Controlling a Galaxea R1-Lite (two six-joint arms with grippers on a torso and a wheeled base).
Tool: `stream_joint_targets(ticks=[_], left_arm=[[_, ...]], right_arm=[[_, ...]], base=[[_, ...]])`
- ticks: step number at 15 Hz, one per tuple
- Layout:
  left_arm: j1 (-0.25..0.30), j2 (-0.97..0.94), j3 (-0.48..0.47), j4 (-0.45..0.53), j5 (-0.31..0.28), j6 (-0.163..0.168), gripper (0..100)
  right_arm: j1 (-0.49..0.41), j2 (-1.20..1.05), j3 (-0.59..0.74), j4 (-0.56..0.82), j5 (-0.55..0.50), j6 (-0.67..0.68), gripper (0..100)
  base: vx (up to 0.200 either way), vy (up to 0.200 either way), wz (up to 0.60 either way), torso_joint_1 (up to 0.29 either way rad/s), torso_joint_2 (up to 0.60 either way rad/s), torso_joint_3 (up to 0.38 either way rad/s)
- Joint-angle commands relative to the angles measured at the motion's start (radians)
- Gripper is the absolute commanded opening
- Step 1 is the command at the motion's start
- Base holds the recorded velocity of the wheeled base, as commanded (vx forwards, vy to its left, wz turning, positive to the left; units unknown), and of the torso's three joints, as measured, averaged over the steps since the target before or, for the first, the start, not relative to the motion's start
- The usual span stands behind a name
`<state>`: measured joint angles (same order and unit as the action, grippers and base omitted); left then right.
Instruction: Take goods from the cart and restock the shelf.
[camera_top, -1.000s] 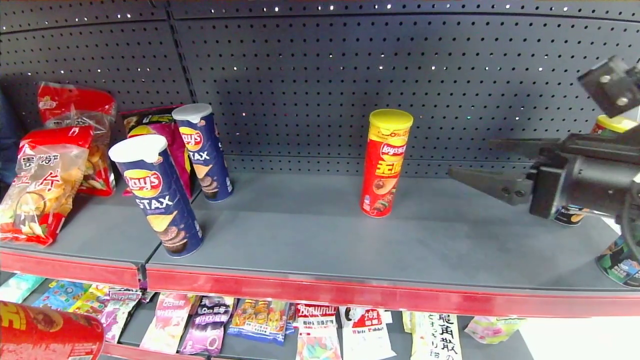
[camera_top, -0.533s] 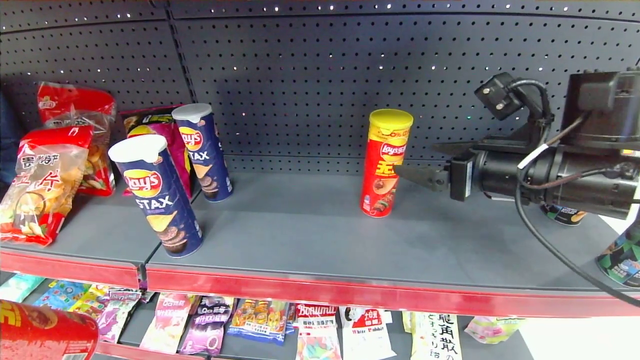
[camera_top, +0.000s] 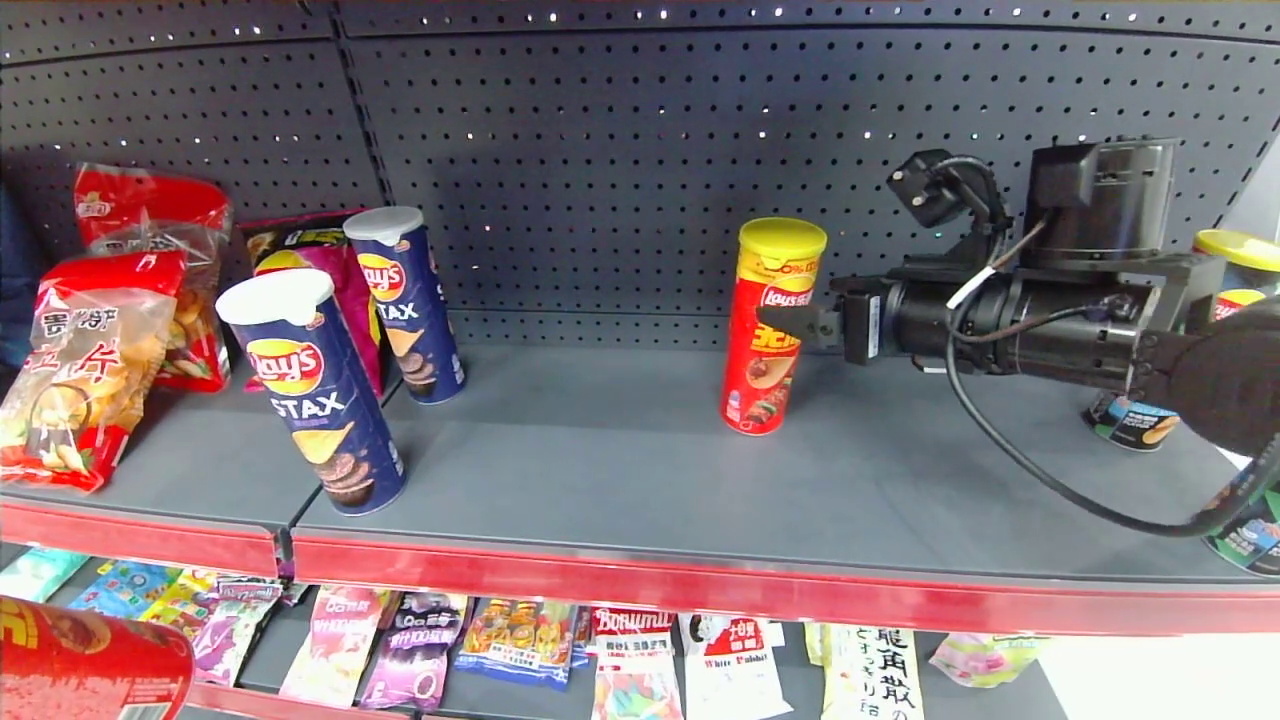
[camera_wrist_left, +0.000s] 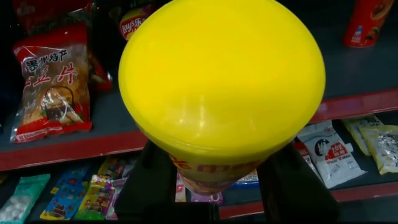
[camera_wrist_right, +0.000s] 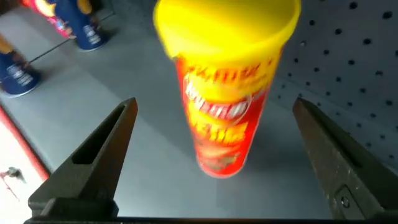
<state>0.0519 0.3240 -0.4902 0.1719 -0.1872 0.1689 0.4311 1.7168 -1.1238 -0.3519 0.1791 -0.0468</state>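
The right end effector (camera_wrist_right: 214, 109) gaped wide round the red can (camera_wrist_right: 225, 124); a bump could tip it. The left end effector (camera_wrist_left: 217, 193) held a yellow-lid can (camera_wrist_left: 221, 81).

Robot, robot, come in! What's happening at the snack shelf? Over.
Right gripper open, fingers flanking the red can on the shelf. Left gripper holding a second can. Nothing between fingers and red can.

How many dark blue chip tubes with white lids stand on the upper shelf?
2. One dark blue, white-lidded cardboard tube stands near the shelf's front edge; the other behind it, near the pegboard. More may be hidden.
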Motion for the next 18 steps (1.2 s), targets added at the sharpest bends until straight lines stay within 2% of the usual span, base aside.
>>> stream_joint_targets(ticks=[1, 12, 13, 18], left_arm=[[0.000, 0.003, -0.001, 0.000, 0.003, 0.000, 0], [0.000, 0.007, 0.002, 0.000, 0.009, 0.000, 0], [0.000, 0.007, 0.002, 0.000, 0.009, 0.000, 0], [0.000, 0.007, 0.007, 0.001, 0.009, 0.000, 0]], right_arm=[[-0.002, 0.050, -0.033, -0.001, -0.001, -0.001, 100], [-0.002, 0.184, -0.168, -0.007, -0.038, -0.001, 100], [-0.002, 0.190, -0.169, -0.007, -0.040, -0.001, 0], [0.012, 0.187, -0.159, -0.042, -0.053, -0.002, 0]], base=[[0.000, 0.000, 0.00, 0.000, 0.00, 0.000], [0.000, 0.000, 0.00, 0.000, 0.00, 0.000], [0.000, 0.000, 0.00, 0.000, 0.00, 0.000], [0.000, 0.000, 0.00, 0.000, 0.00, 0.000]])
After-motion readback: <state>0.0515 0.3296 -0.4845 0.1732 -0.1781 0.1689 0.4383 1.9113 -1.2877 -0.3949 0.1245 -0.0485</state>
